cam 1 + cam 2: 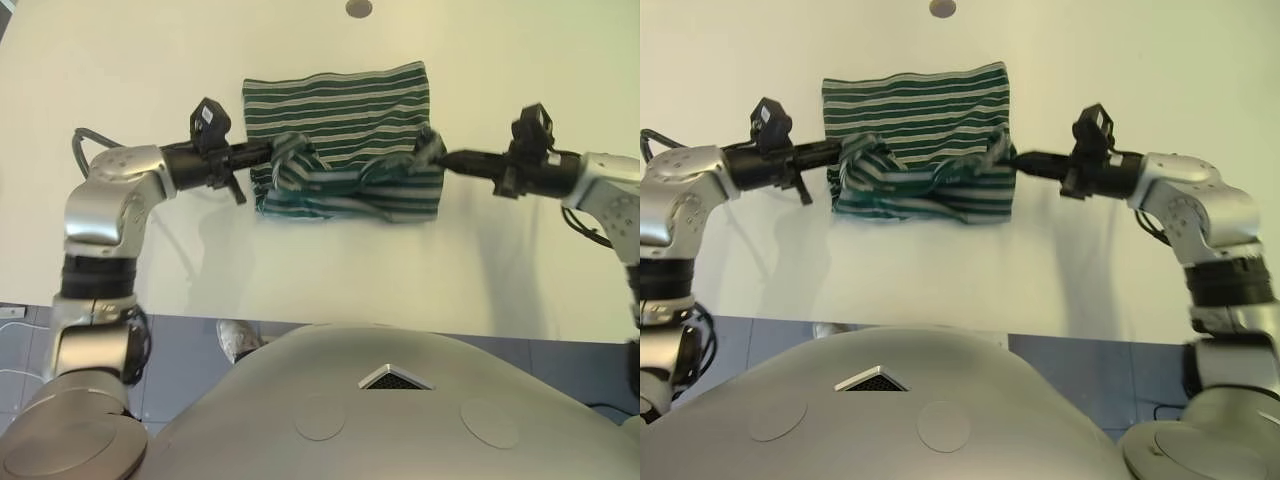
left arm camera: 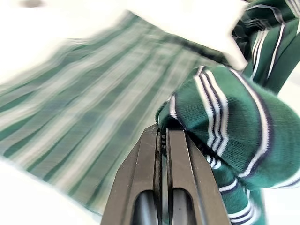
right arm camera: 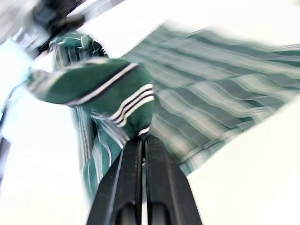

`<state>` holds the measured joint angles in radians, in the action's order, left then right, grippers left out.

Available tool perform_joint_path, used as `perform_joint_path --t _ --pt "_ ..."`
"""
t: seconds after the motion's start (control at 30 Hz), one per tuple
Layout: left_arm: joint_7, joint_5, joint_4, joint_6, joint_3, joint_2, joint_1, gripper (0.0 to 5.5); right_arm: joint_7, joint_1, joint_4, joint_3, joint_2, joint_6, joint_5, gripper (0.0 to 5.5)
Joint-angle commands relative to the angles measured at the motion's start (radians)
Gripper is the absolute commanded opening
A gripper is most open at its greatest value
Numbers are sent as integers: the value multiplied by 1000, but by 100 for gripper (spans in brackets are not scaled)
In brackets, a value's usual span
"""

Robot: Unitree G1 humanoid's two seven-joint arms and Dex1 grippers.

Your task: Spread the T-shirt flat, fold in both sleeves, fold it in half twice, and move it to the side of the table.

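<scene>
Currently one T-shirt [image 1: 340, 105] is pinched at two ends by left gripper [image 1: 276, 152] and right gripper [image 1: 441, 159].

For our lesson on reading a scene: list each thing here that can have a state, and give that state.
T-shirt: partly folded, near edge lifted and bunched at both ends.
Left gripper: shut on the T-shirt's left end.
Right gripper: shut on its right end.

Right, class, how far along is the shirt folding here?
Done: T-shirt spread, sleeves apparently folded in. In hand: left hand and right hand each pinch a raised near corner, mid-fold. Left: finishing the folds, moving it to the side of the table.
</scene>
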<state>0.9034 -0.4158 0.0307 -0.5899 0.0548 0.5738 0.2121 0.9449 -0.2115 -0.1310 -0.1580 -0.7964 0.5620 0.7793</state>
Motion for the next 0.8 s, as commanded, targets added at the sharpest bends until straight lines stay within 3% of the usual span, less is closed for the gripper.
perform_joint_path --t 0.03,0.23,0.27,0.37,0.47,0.6,0.67,0.8 --pt "-95 65 279 86 -5 -120 219 3 -109 -205 -221 35 172 41 -72 0" --pt "-247 172 597 140 -15 -184 364 3 -232 -395 -531 53 342 -64 -275 0" --pt "-274 179 619 129 -24 -187 366 0 -249 -409 -570 63 354 -78 -298 29" --pt "-359 186 609 84 -58 -193 338 69 -294 -432 -633 113 384 -112 -339 79" --pt "-430 186 500 63 -92 -196 275 88 -352 -421 -595 117 381 -253 -433 79" --pt "-404 156 215 86 -118 -169 174 91 -184 -326 -346 12 375 -340 -502 3" --pt "-312 134 60 72 -67 -144 135 63 -106 -265 -257 -47 361 -353 -529 0" --pt "-162 225 -87 57 168 -62 75 1 48 -145 -100 -191 299 -383 -615 0"
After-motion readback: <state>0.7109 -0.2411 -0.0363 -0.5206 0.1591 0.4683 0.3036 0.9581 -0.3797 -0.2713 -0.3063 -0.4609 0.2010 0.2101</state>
